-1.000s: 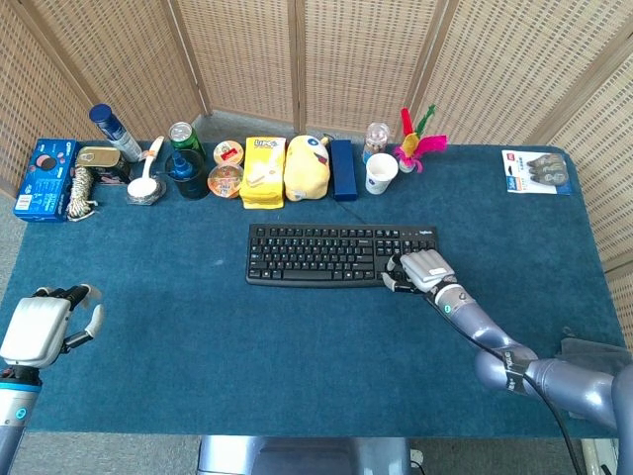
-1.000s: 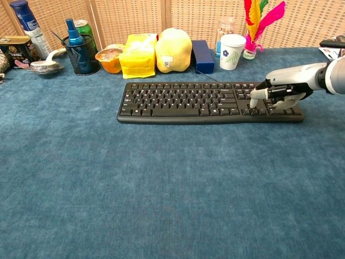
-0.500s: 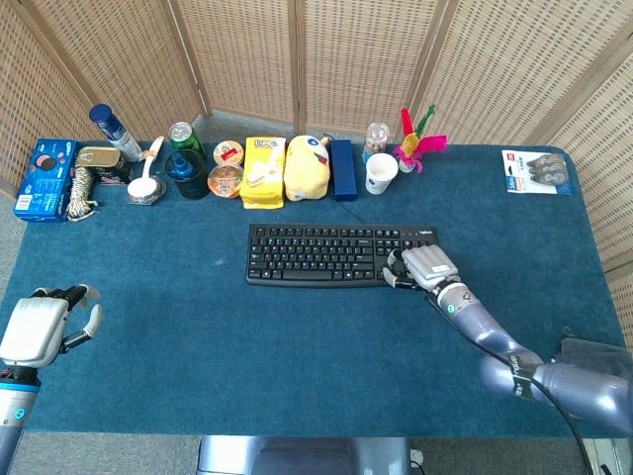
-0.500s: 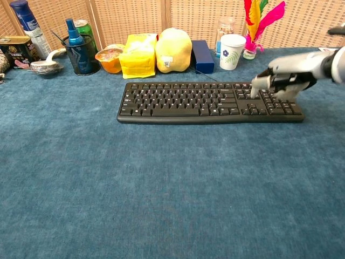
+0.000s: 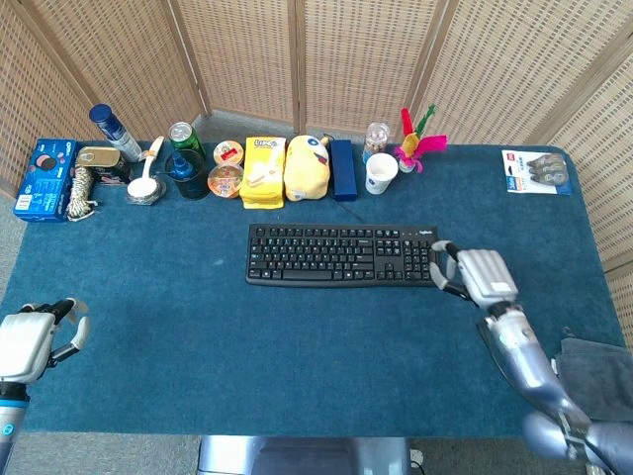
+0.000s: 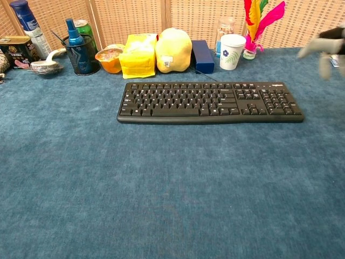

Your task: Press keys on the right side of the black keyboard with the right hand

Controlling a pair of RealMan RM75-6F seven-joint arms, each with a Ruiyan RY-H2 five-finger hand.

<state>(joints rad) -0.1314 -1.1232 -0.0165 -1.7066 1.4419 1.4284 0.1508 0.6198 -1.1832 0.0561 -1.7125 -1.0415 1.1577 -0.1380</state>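
The black keyboard (image 5: 341, 254) (image 6: 210, 101) lies across the middle of the blue table, with nothing on its keys. My right hand (image 5: 477, 276) is off the keyboard, just past its right end, raised above the cloth with its fingers loosely curled and nothing in them. In the chest view that right hand (image 6: 326, 49) is only a blur at the far right edge. My left hand (image 5: 30, 339) hovers at the table's near left corner, empty, fingers slightly apart.
A row of items stands behind the keyboard: blue pen cup (image 6: 80, 54), orange bowl (image 6: 109, 59), yellow packet (image 6: 138, 56), yellow plush (image 6: 173, 49), dark blue box (image 6: 202, 55), white paper cup (image 6: 232, 51), feathered shuttlecock (image 6: 257, 21). A packet (image 5: 537, 170) lies far right.
My right hand has lifted off the keyboard's right-hand keys and drawn back to the right, clear of the keyboard. The left hand has sunk slightly toward the near edge.
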